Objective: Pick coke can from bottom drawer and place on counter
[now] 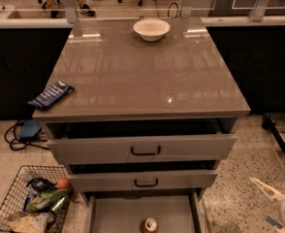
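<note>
The coke can (150, 225) stands upright on the floor of the open bottom drawer (118, 215), near its front middle, with its silver top showing. The counter (142, 76) is the glossy grey-brown top of the cabinet above. My gripper (264, 187) comes in at the lower right as a pale finger and a white body. It hangs over the floor to the right of the cabinet, well apart from the can and holding nothing that I can see.
A white bowl (151, 29) sits at the counter's far edge. A blue packet (51, 94) lies on its left front corner. The two upper drawers (145, 151) stand slightly open. A wire basket (28, 205) with litter and an orange fruit (62, 182) sits on the floor at left.
</note>
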Controlling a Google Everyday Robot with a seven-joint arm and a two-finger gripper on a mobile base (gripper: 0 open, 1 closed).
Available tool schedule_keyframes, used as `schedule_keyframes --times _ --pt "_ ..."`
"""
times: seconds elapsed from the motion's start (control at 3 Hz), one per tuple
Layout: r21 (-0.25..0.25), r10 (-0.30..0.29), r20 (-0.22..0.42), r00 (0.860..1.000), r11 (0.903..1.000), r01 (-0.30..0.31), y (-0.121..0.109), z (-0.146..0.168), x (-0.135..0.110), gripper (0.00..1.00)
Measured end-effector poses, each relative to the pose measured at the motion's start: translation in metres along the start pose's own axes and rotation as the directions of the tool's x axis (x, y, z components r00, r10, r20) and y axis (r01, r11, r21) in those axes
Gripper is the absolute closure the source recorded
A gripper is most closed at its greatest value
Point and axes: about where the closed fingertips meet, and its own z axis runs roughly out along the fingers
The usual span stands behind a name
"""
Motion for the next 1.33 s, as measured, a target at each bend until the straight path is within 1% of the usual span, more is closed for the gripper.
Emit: schedule_keyframes --times 0.33,0.67,1.0,1.33 --pt "-0.047 0.025 0.033 0.999 0.9986 -0.024 0.021 0.029 0.011 0.00" --pt "-0.039 0.024 0.036 0.999 0.9990 -0.022 0.019 0.031 0.005 0.00" --pt "-0.031 0.044 0.043 0.998 0.9986 -0.042 0.022 0.054 0.011 0.00" --pt "-0.026 0.067 0.051 0.996 0.9975 -0.066 0.029 0.083 0.028 0.00"
